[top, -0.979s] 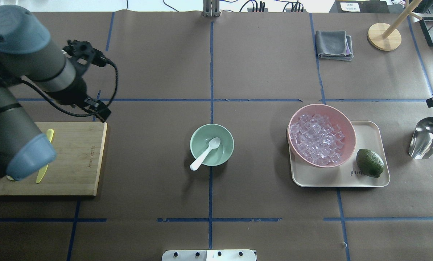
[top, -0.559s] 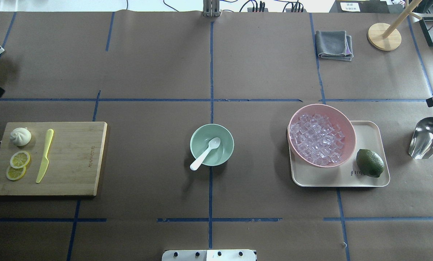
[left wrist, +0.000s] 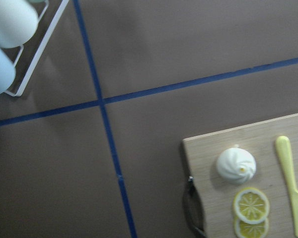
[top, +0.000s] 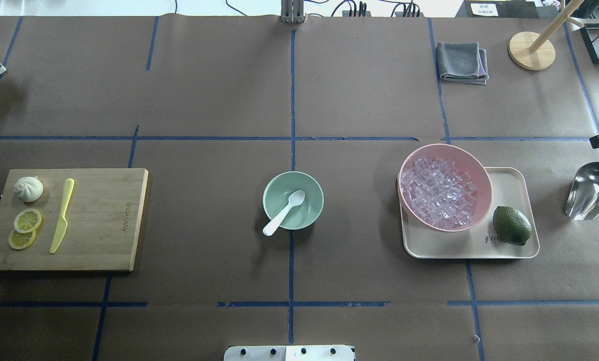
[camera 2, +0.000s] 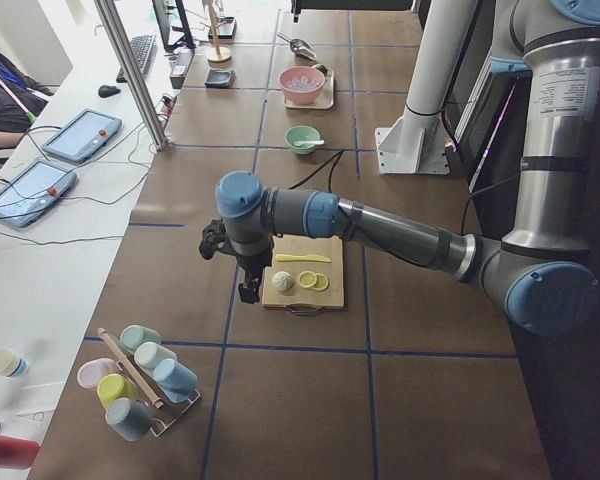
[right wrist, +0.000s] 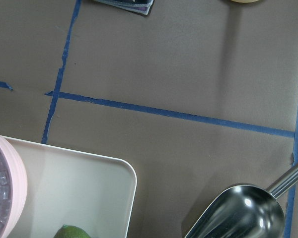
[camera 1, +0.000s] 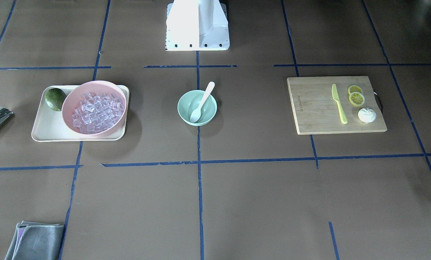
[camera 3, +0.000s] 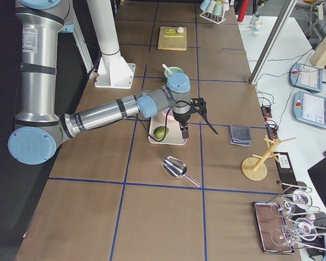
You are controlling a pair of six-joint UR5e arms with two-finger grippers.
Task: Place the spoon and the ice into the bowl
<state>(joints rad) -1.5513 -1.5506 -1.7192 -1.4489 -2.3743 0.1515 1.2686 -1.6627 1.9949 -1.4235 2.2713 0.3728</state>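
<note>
**Spoon placed; ice not yet moved**

The spoon (top: 284, 212) lay in the mint-green bowl (top: 317, 193) at mid-desk, with its scoop on the bowl's floor and its handle leaning over the rim toward the robot. That half of the task looked done. The ice (top: 437, 193) sat heaped in the pink bowl (top: 482, 173) on the cream tray (top: 510, 180), beside a lime (top: 511, 225). None showed in the green bowl, so the transfer remained, probably using the steel scoop (top: 591, 190) lying just beyond the tray.

The left hand (camera 2: 248, 288) hung just off the cutting board's (top: 109, 220) outer end. The right hand (camera 3: 183, 132) hung near the tray's outer corner. From the side views alone I could not tell whether either was spread or pressed together.

The desk (top: 204, 100) was covered in brown paper gridded with blue tape. Tablets (camera 2: 80, 135) rested on a bench along the operators' side.
</note>
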